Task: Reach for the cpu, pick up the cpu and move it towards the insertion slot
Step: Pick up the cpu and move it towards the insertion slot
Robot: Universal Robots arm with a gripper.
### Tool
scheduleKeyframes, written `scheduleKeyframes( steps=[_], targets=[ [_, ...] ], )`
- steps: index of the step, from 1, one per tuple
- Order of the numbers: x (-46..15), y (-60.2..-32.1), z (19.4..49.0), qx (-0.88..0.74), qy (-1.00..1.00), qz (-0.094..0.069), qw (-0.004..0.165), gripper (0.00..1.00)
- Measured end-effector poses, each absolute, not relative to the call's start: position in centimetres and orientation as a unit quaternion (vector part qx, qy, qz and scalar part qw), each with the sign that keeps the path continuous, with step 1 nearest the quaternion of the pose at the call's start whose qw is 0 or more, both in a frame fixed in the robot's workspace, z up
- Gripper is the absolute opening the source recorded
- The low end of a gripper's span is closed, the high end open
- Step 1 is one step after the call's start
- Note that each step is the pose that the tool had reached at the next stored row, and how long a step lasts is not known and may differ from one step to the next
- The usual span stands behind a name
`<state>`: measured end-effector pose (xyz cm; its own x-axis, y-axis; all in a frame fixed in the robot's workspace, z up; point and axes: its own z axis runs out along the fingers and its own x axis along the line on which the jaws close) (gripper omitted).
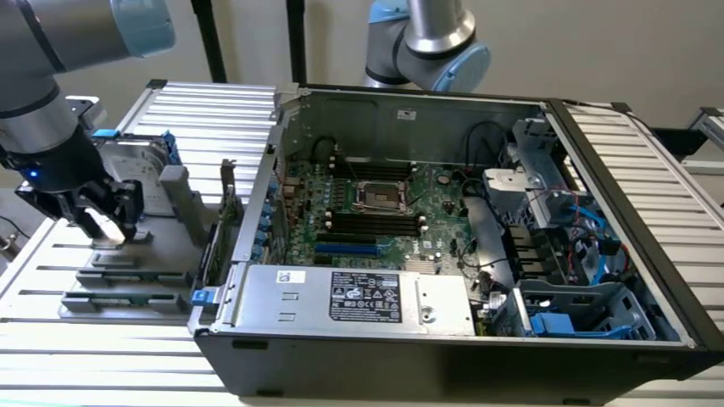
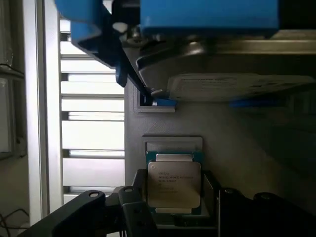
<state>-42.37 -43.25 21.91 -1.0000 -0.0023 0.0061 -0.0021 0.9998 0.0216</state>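
Observation:
The cpu (image 2: 174,183) is a small square chip with a silvery top and a green rim, held just above the grey holder (image 2: 207,133). My gripper (image 2: 175,197) is down over it, and its dark fingers (image 2: 139,195) press against two opposite edges of the chip. In the exterior view the gripper (image 1: 102,225) is low over the grey holder (image 1: 147,246) at the exterior view's left, with the pale cpu (image 1: 108,227) between its fingers. The insertion slot (image 1: 379,197), a shiny square frame with a dark centre, lies on the motherboard inside the open computer case (image 1: 453,339).
A silver hard drive with blue brackets (image 1: 138,157) stands just behind the gripper on the holder. Long black memory slots (image 1: 374,225) flank the socket. A second arm (image 1: 425,42) hangs behind the case. The case walls rise between the holder and the motherboard.

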Motion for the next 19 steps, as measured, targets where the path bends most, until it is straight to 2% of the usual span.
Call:
scheduleKeyframes(
  steps=[19],
  targets=[
    [-39.6,-43.3,30.6,0.002,-1.000,-0.011,0.005,0.55]
  ],
)
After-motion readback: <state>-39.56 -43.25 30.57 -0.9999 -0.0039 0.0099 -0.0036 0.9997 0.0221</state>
